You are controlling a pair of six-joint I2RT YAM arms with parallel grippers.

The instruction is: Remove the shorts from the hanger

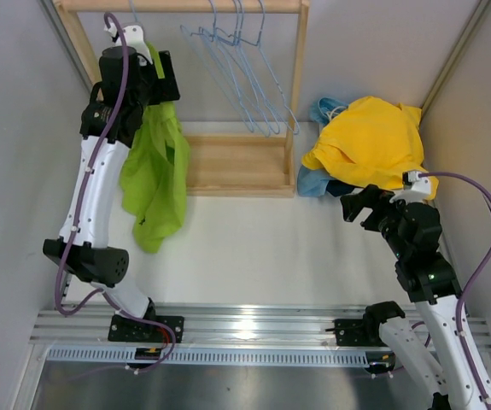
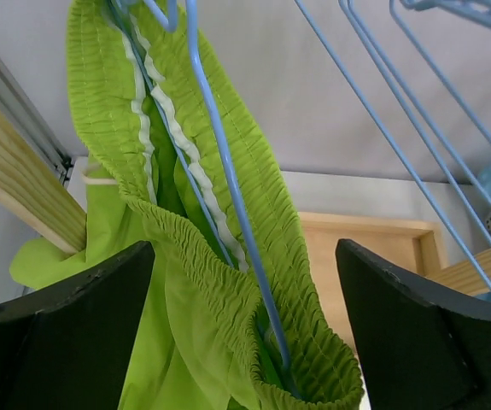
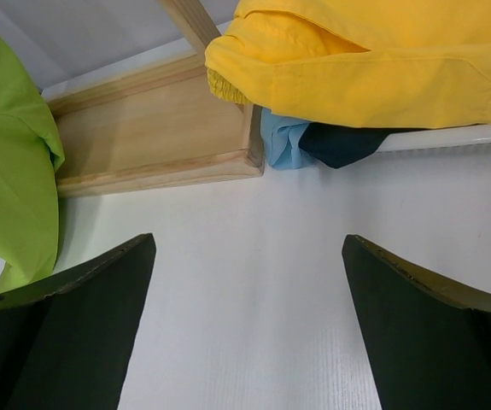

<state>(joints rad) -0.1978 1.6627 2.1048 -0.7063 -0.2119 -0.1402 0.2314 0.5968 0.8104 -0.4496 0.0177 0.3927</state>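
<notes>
While the lime green soft fabric shorts [image 1: 155, 171] hang by their gathered waistband from a light blue wire hanger [image 2: 228, 179] at the left end of the pale wooden clothes rack [image 1: 236, 162], the left pincer [image 2: 243, 252] is released, its black jaws spread wide on either side of the waistband. Several more blue wire hangers [image 1: 245, 77] hang from the rack's rail, to the right of the shorts. Just right of the rack, a yellow pair of shorts [image 1: 373, 141] lies heaped over a light blue pair [image 3: 281, 141] and a navy pair [image 3: 339, 143] on the white worktop [image 1: 262, 239]. In front of the yellow shorts, the right pincer [image 3: 247, 243] hovers released, grasping nothing.
</notes>
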